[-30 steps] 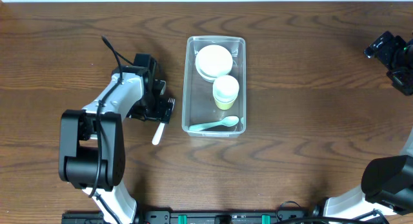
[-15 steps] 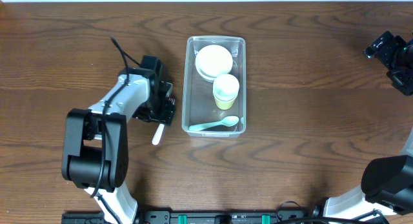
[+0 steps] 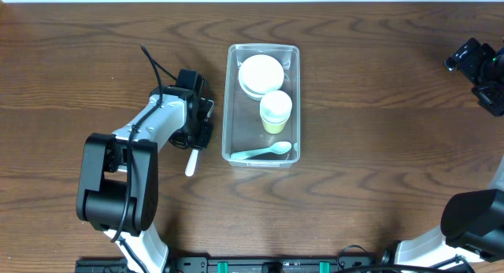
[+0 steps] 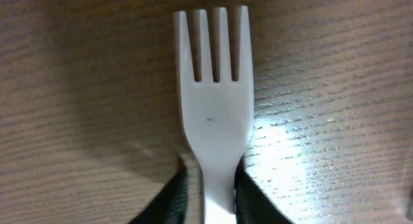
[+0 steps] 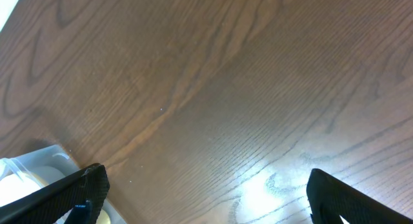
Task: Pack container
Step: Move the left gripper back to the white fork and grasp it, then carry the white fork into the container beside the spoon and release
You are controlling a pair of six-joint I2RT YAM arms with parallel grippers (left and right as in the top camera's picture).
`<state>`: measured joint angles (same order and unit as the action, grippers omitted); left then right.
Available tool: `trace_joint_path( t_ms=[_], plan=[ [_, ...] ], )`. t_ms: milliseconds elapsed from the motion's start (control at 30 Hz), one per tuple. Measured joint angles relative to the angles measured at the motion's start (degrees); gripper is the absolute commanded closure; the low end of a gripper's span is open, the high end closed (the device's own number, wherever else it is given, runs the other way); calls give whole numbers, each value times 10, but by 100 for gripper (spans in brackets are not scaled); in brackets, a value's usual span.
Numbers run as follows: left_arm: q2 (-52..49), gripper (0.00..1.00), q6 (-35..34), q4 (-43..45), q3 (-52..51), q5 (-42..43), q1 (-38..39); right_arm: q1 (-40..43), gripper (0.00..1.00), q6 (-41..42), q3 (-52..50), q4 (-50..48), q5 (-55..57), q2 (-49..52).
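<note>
The clear container (image 3: 229, 108) stands at the table's middle; its corner (image 5: 35, 161) also shows in the right wrist view. Inside it are stacked white bowls (image 3: 261, 75), a white and yellow cup (image 3: 276, 112) and a pale spoon (image 3: 264, 152). A white plastic fork (image 4: 216, 111) lies flat on the wood left of the container, tines pointing away from my left wrist camera. My left gripper (image 4: 218, 199) is closing on the fork's neck. From above, the left gripper (image 3: 198, 138) covers the fork's head and only the handle (image 3: 190, 162) sticks out. Far to the right, my right gripper (image 5: 213, 201) is open over bare wood.
The table is dark brown wood (image 3: 378, 147). The left arm's base (image 3: 183, 264) stands at the front left. The right arm (image 3: 476, 64) hangs near the right edge, and its base (image 3: 472, 218) is at the front right.
My left gripper has slid a little toward the container and nearly closed its fingers around the fork. The right arm has not moved.
</note>
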<state>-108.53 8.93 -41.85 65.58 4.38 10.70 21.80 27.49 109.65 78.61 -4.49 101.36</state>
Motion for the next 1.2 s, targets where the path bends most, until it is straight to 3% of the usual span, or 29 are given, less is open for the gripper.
trace_joint_path(
  t_ms=[167,500,633,867,1067,1200],
  plan=[
    [2,94,-1,-48,30,-14,-1,0,1,0,0,0,0,0],
    [122,95,14,-198,200,-53,4,0,1,0,0,0,0,0],
    [193,94,38,-213,249,-43,41,0,1,0,0,0,0,0],
    [245,94,212,-216,248,18,175,0,1,0,0,0,0,0],
    [190,94,392,-188,167,33,251,0,1,0,0,0,0,0],
    [134,94,448,-142,142,34,268,0,1,0,0,0,0,0]
  ],
)
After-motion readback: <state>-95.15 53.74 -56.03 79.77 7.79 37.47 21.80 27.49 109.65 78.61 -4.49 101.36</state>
